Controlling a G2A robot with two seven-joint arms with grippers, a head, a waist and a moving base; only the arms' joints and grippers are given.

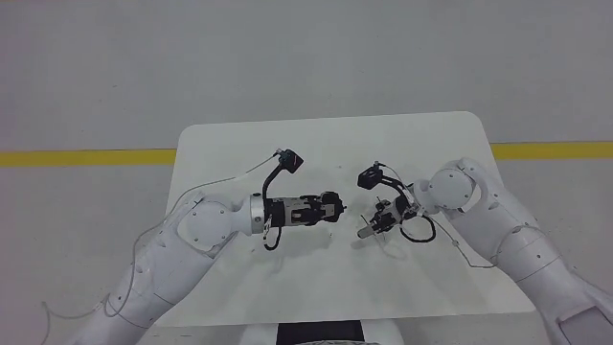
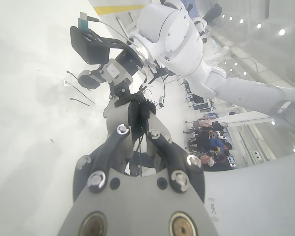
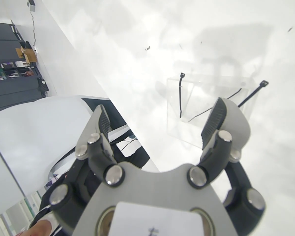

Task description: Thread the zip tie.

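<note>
My left gripper (image 2: 135, 106) is shut on a thin black zip tie (image 2: 140, 148) that runs back between its fingers, with a dark bunch at the tips. In the top view this left gripper (image 1: 335, 208) sits at mid-table, facing the right gripper (image 1: 372, 230) a short gap away. My right gripper (image 3: 159, 116) stands open with nothing between its fingers, hovering over a clear box (image 3: 177, 128). In that box lie black zip ties, one (image 3: 180, 94) nearly straight and another (image 3: 253, 93) leaning over the box's far wall. The left wrist view shows those ties (image 2: 80, 92) beside the right gripper (image 2: 88, 81).
The white table (image 1: 287, 153) has free room behind and to both sides of the grippers. Its front edge lies close under the arms. Small dark specks (image 3: 147, 48) dot the surface near the box.
</note>
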